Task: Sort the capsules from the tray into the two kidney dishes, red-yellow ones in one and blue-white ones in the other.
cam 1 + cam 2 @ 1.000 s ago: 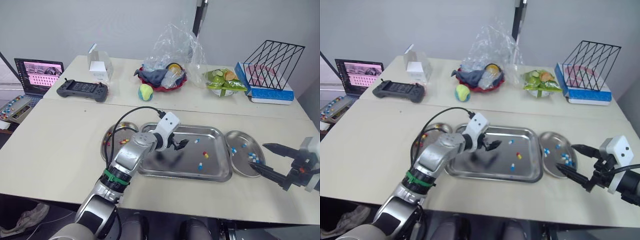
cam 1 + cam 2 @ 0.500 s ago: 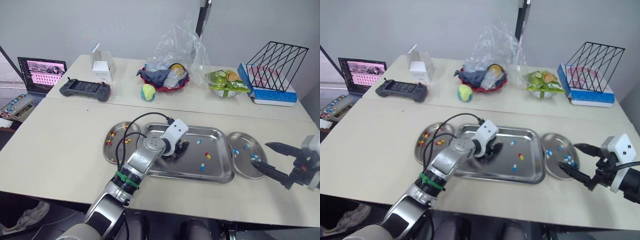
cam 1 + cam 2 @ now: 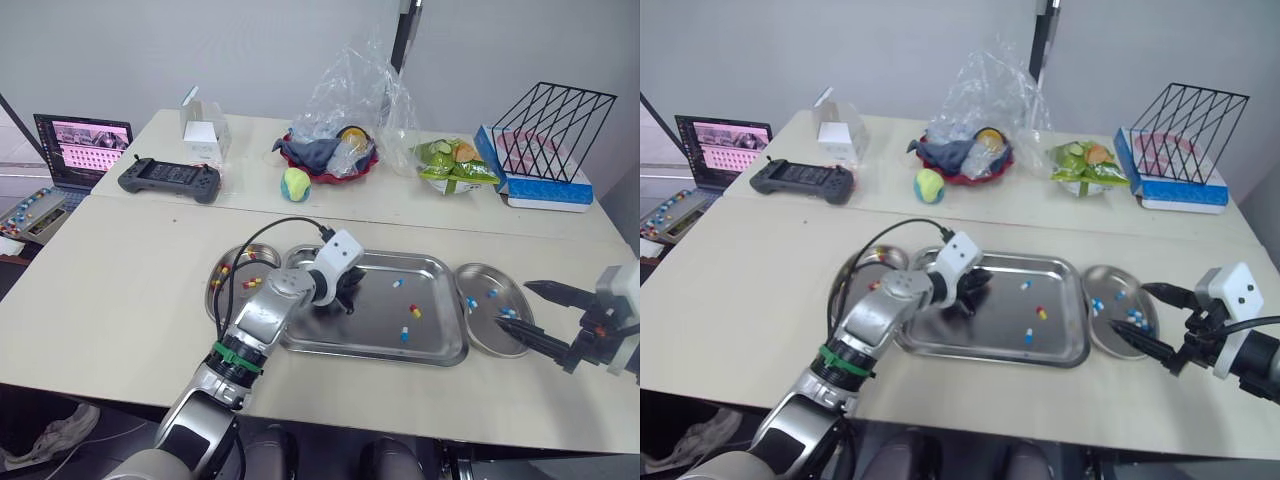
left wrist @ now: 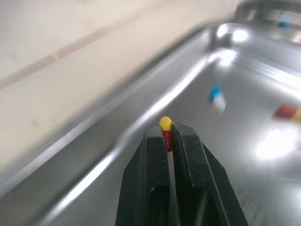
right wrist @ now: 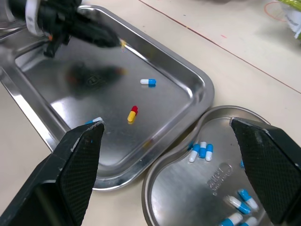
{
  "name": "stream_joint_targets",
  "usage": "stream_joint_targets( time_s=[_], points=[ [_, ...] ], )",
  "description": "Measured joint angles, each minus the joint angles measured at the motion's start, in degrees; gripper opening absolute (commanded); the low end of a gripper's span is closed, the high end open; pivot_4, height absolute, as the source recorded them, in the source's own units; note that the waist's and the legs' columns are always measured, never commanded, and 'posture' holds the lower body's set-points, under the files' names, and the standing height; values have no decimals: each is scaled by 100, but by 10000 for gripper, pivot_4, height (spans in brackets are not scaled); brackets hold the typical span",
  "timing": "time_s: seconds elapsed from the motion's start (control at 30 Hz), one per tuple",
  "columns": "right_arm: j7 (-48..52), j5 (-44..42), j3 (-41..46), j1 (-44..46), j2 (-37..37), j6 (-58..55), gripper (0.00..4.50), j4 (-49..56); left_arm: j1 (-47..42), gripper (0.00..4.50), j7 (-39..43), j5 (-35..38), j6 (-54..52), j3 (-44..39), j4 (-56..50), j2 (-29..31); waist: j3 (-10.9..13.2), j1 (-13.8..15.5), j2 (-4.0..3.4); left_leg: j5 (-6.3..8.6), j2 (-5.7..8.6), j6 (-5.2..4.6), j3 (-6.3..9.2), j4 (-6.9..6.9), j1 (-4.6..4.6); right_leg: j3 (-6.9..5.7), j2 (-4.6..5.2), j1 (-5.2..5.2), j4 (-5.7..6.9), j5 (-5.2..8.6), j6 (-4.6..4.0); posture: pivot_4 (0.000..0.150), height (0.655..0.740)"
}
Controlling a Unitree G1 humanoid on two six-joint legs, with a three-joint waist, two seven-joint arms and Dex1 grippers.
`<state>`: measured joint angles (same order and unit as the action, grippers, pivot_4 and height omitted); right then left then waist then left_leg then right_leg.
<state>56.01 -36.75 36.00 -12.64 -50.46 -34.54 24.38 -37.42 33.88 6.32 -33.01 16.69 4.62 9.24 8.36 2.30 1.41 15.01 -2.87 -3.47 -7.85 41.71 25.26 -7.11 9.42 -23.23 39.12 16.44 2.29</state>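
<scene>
Red-yellow capsule (image 4: 165, 125) pinched in left pincer (image 4: 165, 134) above steel tray (image 3: 372, 322). Next, likely: carry left, release over left kidney dish (image 3: 232, 300). Right pincer (image 3: 512, 302) wide open, empty.

Head pair looks down — both wrist views close-up, sharing tray (image 5: 164, 108).

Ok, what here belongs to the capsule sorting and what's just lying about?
Job: rectangular steel tray, left steel kidney dish, right steel kidney dish, red-yellow capsule in left claw.
Lying about: black game controller, yellow-green tennis ball, black wire rack.
</scene>
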Motion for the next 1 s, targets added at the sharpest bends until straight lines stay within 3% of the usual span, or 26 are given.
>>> stream_joint_targets(
  time_s=[0.23, 0.37, 0.4, 0.5, 0.83, 1.0],
  points=[
    [-1, 72, -189, 290, -8, 15, 45000, -213, -237, 380, 463, 1172, -798, -1368, -896, 691, 0, -22, -5, -2, 0, 2, 0, 1, -2, 0, -3, 2, 1, -1, 3, 1500, 6880],
    [33, 160, -412, 597, -92, 145, 45000, -411, -86, 380, 1248, 2089, -1499, -2291, -1095, 1993, 0, -146, -10, -8, -4, 13, -2, -4, -8, 1, -14, 0, 3, 0, 2, 1500, 6880],
    [45, 190, -472, 684, -102, 179, 45000, -500, 113, 380, 1516, 2080, -1439, -2350, -1085, 2440, 0, -170, -16, -8, -1, 14, -5, -7, -12, 3, -13, 1, 1, 0, 3, 1500, 6880],
    [60, 199, -634, 938, -124, 189, 45000, -639, 583, 380, 1920, 2035, -1169, -2335, -983, 2961, 2, -147, -19, -8, 1, 13, -7, -6, -12, 4, -11, 4, -3, 1, 4, 1500, 6880],
    [112, 199, -834, 1170, -173, 202, 45000, -652, 1482, 380, 2359, 1499, -21, -2019, -575, 3433, 3, -89, -19, -2, 0, 6, -3, -6, -8, 7, -9, 4, -8, 1, 4, 1500, 6880],
    [114, 196, -834, 1171, -189, 199, 45000, -651, 1588, 16322, 2500, 1355, 59, -1847, -368, 3506, 4, -102, -19, -2, -2, 6, -3, -6, -6, 6, -9, 1, -7, 1, 4, 1500, 6880]
  ],
)
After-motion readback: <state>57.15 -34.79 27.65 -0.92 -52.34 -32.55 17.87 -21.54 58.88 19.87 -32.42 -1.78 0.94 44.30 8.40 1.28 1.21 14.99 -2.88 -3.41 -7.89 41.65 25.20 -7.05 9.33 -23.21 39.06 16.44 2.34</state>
